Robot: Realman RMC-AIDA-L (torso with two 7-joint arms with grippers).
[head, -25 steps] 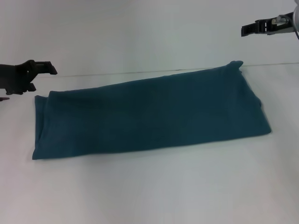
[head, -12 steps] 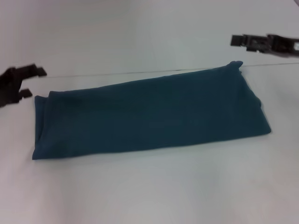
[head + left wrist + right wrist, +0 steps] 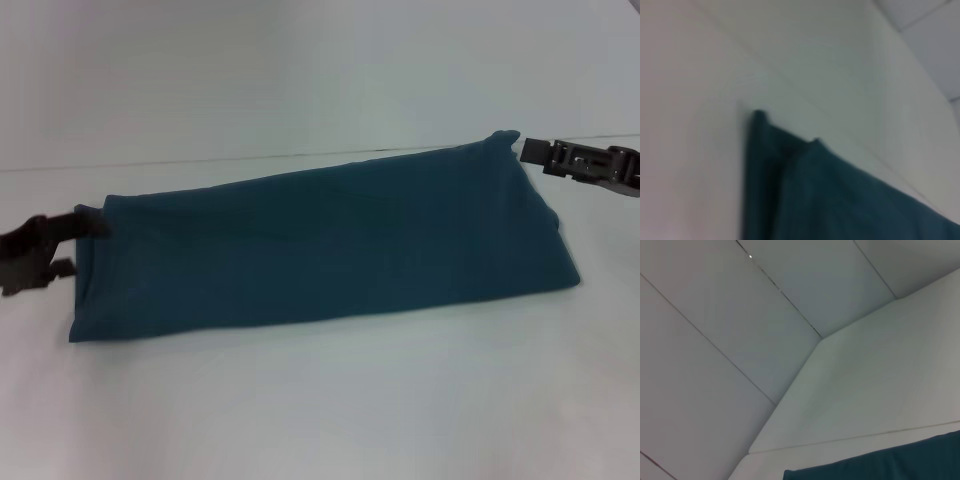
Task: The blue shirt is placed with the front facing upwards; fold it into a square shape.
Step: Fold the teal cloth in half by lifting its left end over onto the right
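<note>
Left gripper (image 3: 78, 245) sits at the left edge of the head view, low to the table (image 3: 320, 400), its two dark fingers parted with a gap between them. The upper finger reaches the short left end of the blue shirt (image 3: 320, 245); whether it actually touches the cloth can't be told. Nothing gripped.

The blue shirt lies on the white table folded into a long band, running from lower left up to far right. Left end shows stacked fold layers, clearer in the left wrist view (image 3: 805, 195). No print or label readable, only plain teal fabric facing up.

Bare table wide open in front of the band, a narrower strip behind it up to the table's back edge, wall (image 3: 300, 70) beyond.

Right gripper (image 3: 530, 152) is just beside the shirt's far right corner, apart from it, holding nothing; finger opening can't be told. The right wrist view catches only a sliver of the shirt's edge (image 3: 900, 465).
</note>
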